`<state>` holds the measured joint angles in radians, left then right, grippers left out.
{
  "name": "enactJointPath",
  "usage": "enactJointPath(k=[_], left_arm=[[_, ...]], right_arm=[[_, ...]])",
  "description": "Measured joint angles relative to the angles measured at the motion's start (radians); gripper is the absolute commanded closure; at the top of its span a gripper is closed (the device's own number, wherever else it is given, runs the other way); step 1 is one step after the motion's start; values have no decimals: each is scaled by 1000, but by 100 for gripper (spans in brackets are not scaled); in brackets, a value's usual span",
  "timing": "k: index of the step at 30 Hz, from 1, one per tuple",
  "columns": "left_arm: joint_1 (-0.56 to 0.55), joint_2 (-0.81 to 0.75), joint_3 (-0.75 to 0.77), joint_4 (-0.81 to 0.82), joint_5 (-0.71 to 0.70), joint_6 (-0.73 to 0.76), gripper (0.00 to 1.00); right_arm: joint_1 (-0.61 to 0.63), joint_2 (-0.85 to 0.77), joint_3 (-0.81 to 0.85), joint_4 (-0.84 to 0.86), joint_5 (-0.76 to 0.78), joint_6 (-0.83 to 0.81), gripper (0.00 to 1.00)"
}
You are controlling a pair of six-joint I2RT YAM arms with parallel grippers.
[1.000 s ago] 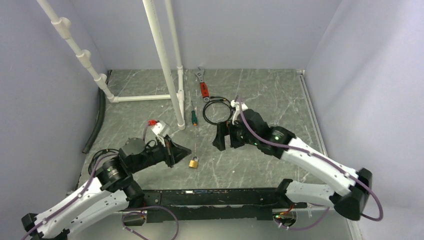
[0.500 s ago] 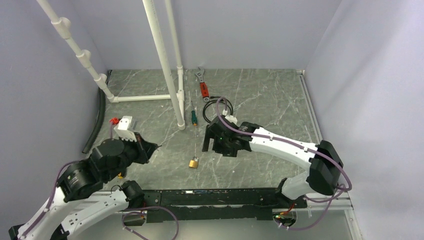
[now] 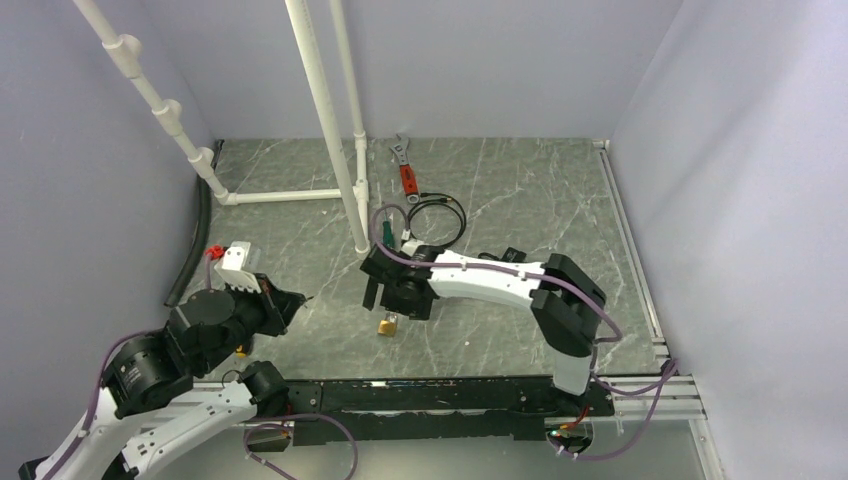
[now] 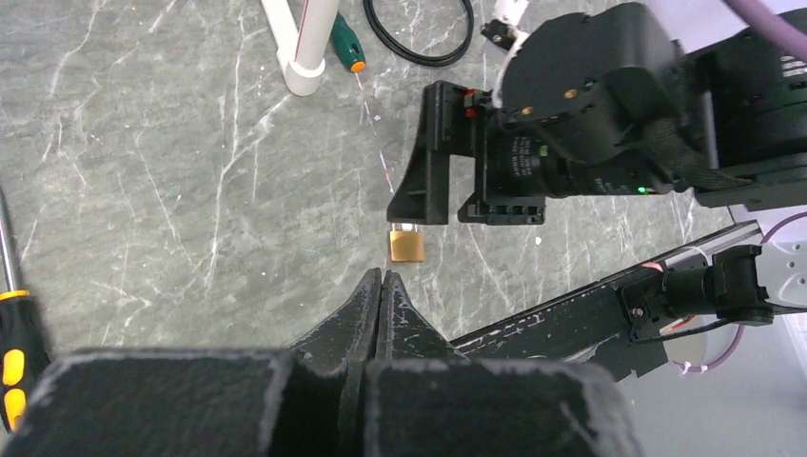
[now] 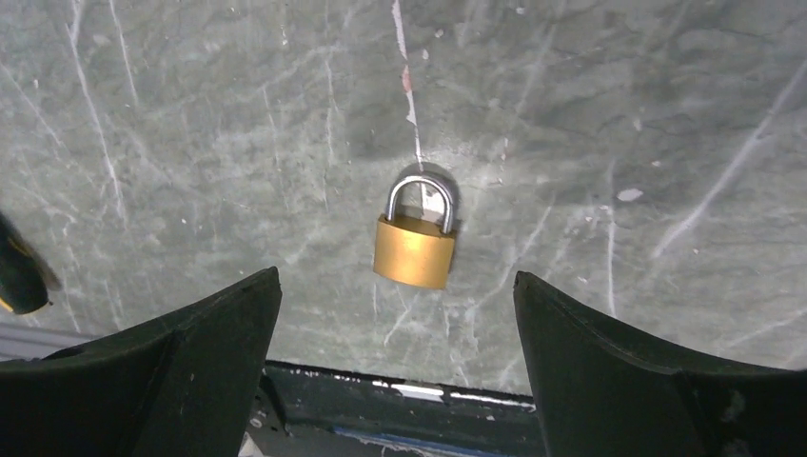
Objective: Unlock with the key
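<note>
From above: small brass padlock (image 3: 388,324) with a silver shackle, flat on the worktop (image 3: 520,200) near the middle of the near edge, beneath wide-spread right fingers (image 3: 371,290).

From the left wrist: just ahead of the shut left fingers (image 4: 379,295); cannot make out the key.

From the right wrist: centred between the fingers, long axis and shackle toward the far edge.

Even, diffuse light; the padlock (image 5: 414,249) casts a soft shadow; focus sharp throughout.
</note>
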<state>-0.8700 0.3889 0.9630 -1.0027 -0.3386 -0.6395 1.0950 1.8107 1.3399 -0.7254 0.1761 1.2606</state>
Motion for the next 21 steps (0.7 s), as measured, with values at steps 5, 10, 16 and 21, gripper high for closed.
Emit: enactJointPath(k=[5, 10, 16, 21], left_arm=[[0, -18, -1, -4, 0, 0, 100], [0, -17, -5, -5, 2, 0, 100], [0, -16, -6, -5, 5, 0, 100], [0, -16, -6, -5, 9, 0, 100]], right_arm=[[28, 91, 74, -27, 31, 16, 12], [50, 158, 108, -45, 36, 26, 18], [56, 218, 130, -71, 44, 25, 22], [56, 237, 159, -90, 65, 19, 37]])
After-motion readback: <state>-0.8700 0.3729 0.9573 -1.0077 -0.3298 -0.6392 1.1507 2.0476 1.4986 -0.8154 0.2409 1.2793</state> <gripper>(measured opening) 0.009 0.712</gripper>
